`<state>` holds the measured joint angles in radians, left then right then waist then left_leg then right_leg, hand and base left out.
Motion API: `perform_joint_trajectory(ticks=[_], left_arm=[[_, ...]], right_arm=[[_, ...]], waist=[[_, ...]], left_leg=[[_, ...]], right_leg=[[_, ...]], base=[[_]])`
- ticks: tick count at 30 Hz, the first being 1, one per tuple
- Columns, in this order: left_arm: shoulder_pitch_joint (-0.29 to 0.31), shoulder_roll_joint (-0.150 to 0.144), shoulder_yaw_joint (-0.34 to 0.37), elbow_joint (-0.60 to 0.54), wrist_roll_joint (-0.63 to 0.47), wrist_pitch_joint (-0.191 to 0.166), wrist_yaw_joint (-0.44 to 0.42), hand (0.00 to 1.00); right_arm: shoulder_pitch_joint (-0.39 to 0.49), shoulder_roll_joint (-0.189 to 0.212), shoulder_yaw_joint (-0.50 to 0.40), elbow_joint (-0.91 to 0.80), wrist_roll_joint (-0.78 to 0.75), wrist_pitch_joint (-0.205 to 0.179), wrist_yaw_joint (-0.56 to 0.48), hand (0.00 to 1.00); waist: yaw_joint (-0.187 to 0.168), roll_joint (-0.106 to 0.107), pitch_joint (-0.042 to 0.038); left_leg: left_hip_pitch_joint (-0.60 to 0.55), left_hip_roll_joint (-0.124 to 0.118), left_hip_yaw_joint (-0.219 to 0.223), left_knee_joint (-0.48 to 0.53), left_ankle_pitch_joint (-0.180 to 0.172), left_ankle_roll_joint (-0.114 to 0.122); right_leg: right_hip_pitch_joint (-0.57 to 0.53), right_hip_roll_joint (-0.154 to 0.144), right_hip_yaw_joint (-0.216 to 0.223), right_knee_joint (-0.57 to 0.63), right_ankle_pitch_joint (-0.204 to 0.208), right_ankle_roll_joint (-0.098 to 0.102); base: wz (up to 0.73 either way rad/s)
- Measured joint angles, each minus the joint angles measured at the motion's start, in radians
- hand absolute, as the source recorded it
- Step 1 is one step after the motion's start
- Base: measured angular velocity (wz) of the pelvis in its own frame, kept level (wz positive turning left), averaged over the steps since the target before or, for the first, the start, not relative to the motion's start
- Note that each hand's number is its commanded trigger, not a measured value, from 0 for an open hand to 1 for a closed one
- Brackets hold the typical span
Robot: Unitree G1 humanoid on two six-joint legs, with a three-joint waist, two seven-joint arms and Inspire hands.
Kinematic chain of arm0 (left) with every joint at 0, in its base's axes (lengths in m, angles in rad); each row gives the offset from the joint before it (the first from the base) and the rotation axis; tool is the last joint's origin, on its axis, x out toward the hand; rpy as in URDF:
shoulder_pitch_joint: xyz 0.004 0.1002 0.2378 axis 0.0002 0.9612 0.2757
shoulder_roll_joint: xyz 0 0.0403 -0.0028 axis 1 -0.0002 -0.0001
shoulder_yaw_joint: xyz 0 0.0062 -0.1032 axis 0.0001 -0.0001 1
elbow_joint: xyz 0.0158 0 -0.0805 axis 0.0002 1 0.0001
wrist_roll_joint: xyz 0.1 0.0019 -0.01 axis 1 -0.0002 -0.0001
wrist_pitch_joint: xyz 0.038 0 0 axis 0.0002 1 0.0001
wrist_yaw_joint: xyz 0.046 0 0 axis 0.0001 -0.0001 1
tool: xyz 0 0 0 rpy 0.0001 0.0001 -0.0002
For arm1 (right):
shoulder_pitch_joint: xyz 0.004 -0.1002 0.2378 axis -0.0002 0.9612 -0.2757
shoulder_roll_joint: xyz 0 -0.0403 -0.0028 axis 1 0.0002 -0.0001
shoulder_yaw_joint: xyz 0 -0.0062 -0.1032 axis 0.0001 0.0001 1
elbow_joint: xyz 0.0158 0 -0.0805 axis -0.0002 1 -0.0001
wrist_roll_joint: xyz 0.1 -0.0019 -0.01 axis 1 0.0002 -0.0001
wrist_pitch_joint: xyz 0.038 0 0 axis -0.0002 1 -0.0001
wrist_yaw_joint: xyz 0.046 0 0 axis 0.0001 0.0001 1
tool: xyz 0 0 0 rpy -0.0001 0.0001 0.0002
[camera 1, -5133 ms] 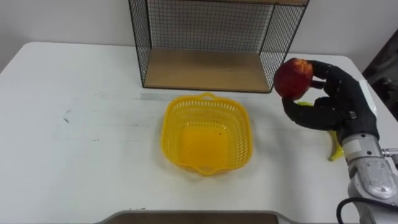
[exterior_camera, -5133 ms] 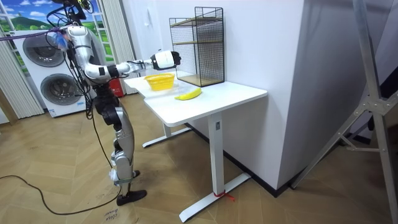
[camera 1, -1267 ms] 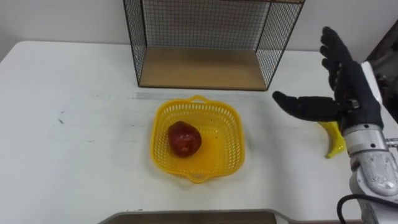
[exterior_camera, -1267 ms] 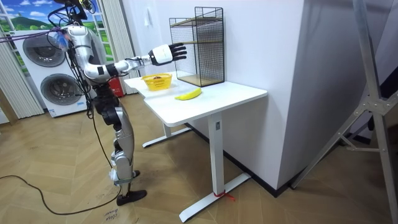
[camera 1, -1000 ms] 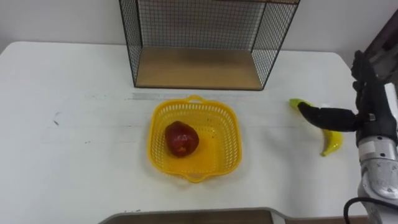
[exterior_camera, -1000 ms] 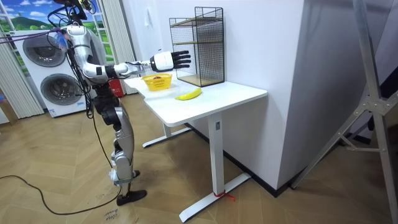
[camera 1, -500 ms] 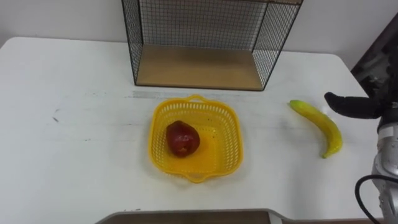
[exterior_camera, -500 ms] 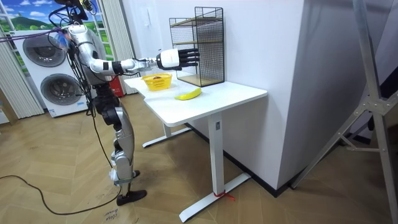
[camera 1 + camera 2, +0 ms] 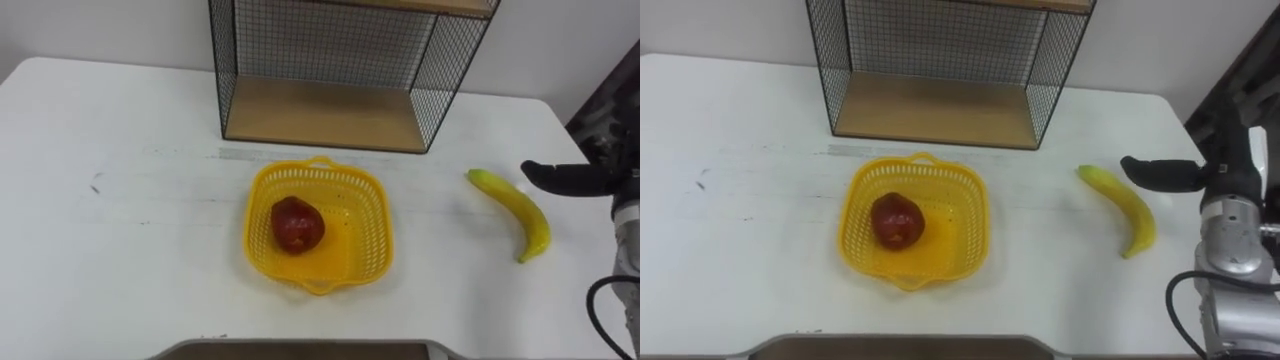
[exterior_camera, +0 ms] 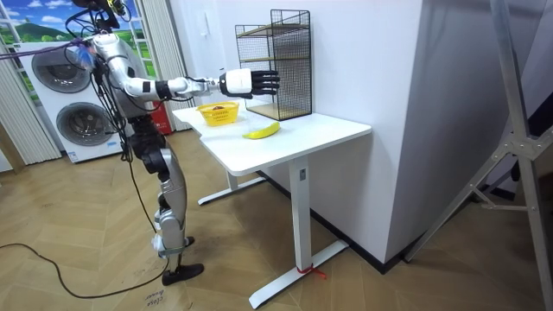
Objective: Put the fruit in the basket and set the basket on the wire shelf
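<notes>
Basket (image 9: 372,225) sits mid-table, on the near side of the wire shelf (image 9: 330,100), with the red apple (image 9: 298,225) already inside: one fruit in! Banana (image 9: 515,210) lies on the table (image 9: 120,250) to its right, untouched. Right hand (image 9: 560,178) hovers just right of it, fingers straight, holding nothing. Left to do: banana in, then basket onto the shelf.

No text, label, number or sign can be read anywhere, except upside-down writing on the floor: "close…".

My head eyes look down, close, on the basket (image 9: 372,225) and table (image 9: 120,250); the room camera, far off, shares both.
</notes>
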<state>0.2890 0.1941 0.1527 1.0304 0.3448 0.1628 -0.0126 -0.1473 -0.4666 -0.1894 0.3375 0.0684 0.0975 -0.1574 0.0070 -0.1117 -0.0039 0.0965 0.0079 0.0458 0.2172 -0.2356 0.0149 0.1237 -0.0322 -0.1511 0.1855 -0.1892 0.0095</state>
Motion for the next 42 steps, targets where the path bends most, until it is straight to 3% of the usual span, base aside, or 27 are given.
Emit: perform_joint_trajectory(ticks=[6, 23, 32, 42], left_arm=[[0.014, 0.007, 0.001, -0.011, 0.011, 0.007, 0.0, 0.0], [0.015, 0.023, 0.002, -0.018, 0.012, 0.009, 0.0, 0.0], [0.024, 0.022, 0.001, -0.016, 0.012, 0.021, 0.0, 0.0], [0.024, 0.023, 0.001, -0.016, 0.012, 0.029, -0.018, 0.0]], right_arm=[[-0.03, -0.021, 0.0, 0.089, 0.005, 0.014, 0.054, 0.0], [-0.089, -0.026, 0.002, 0.253, -0.008, 0.026, 0.183, 0.0], [-0.09, -0.026, 0.008, 0.326, -0.021, 0.036, 0.24, 0.0], [-0.09, -0.027, 0.01, 0.348, -0.03, 0.036, 0.294, 0.0]], waist=[[0.002, -0.005, 0.0011], [0.002, -0.006, 0.0017], [0.002, -0.001, 0.0043], [0.003, 0.004, 0.0011]], left_leg=[[-0.003, -0.001, -0.006, 0.003, 0.0, 0.0], [-0.006, -0.001, -0.01, 0.004, 0.0, 0.0], [-0.005, -0.002, -0.018, 0.006, 0.0, -0.001], [0.0, -0.002, -0.016, 0.011, 0.0, -0.001]], right_leg=[[0.004, 0.0, -0.004, 0.0, 0.0, 0.0], [0.001, -0.001, -0.014, 0.0, 0.0, 0.0], [0.007, -0.001, -0.016, -0.001, 0.0, 0.0], [0.011, -0.001, -0.017, 0.0, 0.0, 0.0]], base=[[0.02], [0.0], [0.0], [0.0]])
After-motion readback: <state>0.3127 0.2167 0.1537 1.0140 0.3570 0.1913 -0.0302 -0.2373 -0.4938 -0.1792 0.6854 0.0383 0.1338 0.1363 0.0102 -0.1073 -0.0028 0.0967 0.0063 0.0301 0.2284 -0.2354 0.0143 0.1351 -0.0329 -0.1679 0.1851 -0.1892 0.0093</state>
